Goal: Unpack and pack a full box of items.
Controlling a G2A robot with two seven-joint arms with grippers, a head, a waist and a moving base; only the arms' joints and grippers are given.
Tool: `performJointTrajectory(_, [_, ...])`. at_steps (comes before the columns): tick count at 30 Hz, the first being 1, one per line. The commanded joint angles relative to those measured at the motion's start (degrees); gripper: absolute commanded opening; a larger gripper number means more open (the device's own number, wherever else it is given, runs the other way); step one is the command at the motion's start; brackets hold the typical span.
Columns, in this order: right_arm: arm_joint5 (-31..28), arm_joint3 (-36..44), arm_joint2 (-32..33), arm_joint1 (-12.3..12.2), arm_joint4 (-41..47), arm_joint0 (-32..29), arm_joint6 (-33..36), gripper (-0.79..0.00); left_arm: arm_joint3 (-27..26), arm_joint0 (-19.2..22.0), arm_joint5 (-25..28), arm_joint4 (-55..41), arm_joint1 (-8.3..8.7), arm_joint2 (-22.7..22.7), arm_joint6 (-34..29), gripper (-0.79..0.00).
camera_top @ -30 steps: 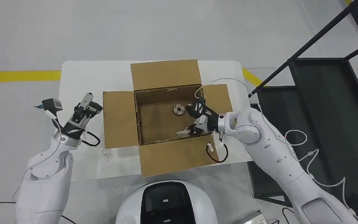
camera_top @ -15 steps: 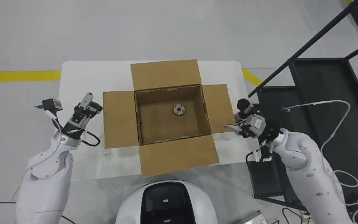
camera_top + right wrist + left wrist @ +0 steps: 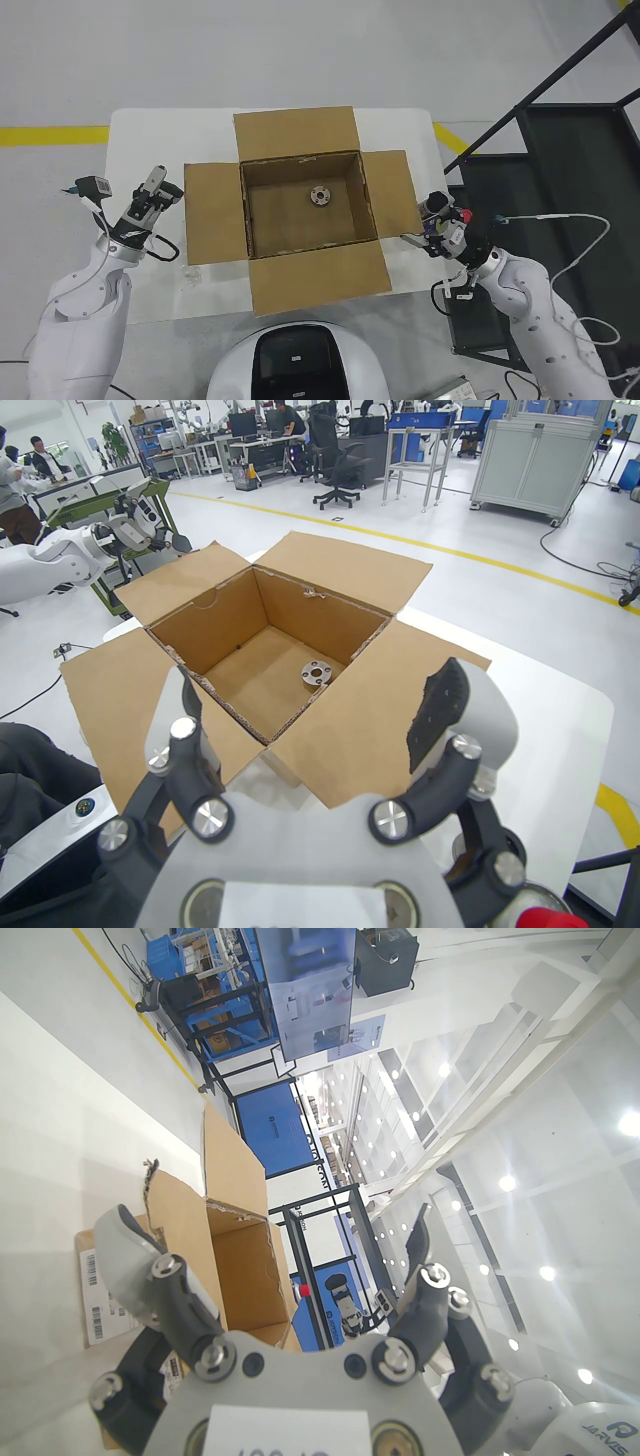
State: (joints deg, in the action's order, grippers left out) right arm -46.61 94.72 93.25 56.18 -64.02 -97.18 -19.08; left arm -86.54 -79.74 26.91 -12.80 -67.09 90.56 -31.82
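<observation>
The right tool (image 3: pixel 424 224) hangs wide open and empty over the counter's right edge, just past the outer flap of the open brown cardboard box (image 3: pixel 295 132). A second ago it was down inside the box against the right wall. Half a second ago it had already come out beyond that flap, and since then it has drifted only a little toward the robot. Its own wrist view (image 3: pixel 315 720) looks between the two spread fingers, across the flap and into the box (image 3: pixel 340 565). There a small round grey metal flange ring (image 3: pixel 315 672) lies flat on the floor of the box, close to the far wall. From above, the ring (image 3: pixel 319 194) sits where it sat in both earlier frames. The left tool (image 3: pixel 165 182) is also open and holds nothing. It sits over the left part of the white counter (image 3: pixel 160 140), just outside the box's left flap, unchanged throughout. Its wrist view (image 3: pixel 270 1248) shows the fingers parted with the box (image 3: pixel 235 1248) beyond them.
</observation>
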Motion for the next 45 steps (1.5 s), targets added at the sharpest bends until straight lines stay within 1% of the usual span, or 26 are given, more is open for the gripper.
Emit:
performJointTrajectory(1, [0.0,0.0,0.0,0.0,0.0,0.0,0.0,0.0,0.0,0.0,0.0,0.0,0.0,0.0,0.0,0.0])
performJointTrajectory(5, [1.3,0.2,0.1,0.1,0.6,0.1,1.0,0.0,0.0,0.0,0.0,0.0,0.0,0.0,0.0,0.0])
performJointTrajectory(8, [2.4,-1.7,1.5,0.2,1.3,-0.3,-1.8,0.0,0.0,0.0,0.0,0.0,0.0,0.0,0.0,0.0])
performJointTrajectory(9, [2.7,-2.7,2.1,0.2,0.3,-0.2,-3.5,0.0,0.0,0.0,0.0,0.0,0.0,0.0,0.0,0.0])
performJointTrajectory(10, [4.3,-4.1,2.8,0.2,-0.7,-0.3,-6.1,0.0,0.0,0.0,0.0,0.0,0.0,0.0,0.0,0.0])
performJointTrajectory(11, [5.1,-5.6,2.8,0.4,-1.3,-0.6,-8.7,0.0,0.0,0.0,0.0,0.0,0.0,0.0,0.0,0.0])
performJointTrajectory(13, [5.0,-9.0,2.7,0.6,-1.8,-0.8,-13.7,0.0,0.0,0.0,0.0,0.0,0.0,0.0,0.0,0.0])
performJointTrajectory(16, [7.3,-13.8,2.6,0.8,-4.5,-0.3,-20.0,0.0,0.0,0.0,0.0,0.0,0.0,0.0,0.0,0.0])
performJointTrajectory(20, [14.5,-20.2,2.2,1.3,-8.8,1.3,-26.2,0.0,0.0,0.0,0.0,0.0,0.0,0.0,0.0,0.0])
performJointTrajectory(22, [14.6,-23.1,1.5,1.5,-8.8,2.2,-28.3,0.0,0.0,0.0,0.0,0.0,0.0,0.0,0.0,0.0])
performJointTrajectory(24, [14.4,-25.9,1.2,1.6,-8.9,3.4,-29.2,0.0,0.0,0.0,0.0,0.0,0.0,0.0,0.0,0.0])
performJointTrajectory(32, [10.9,-35.2,-1.7,2.1,-8.8,8.1,-28.0,0.0,0.0,0.0,0.0,0.0,0.0,0.0,0.0,0.0])
performJointTrajectory(45, [10.8,-45.0,-5.6,2.9,-12.0,13.6,-29.8,0.0,0.0,0.0,0.0,0.0,0.0,0.0,0.0,0.0])
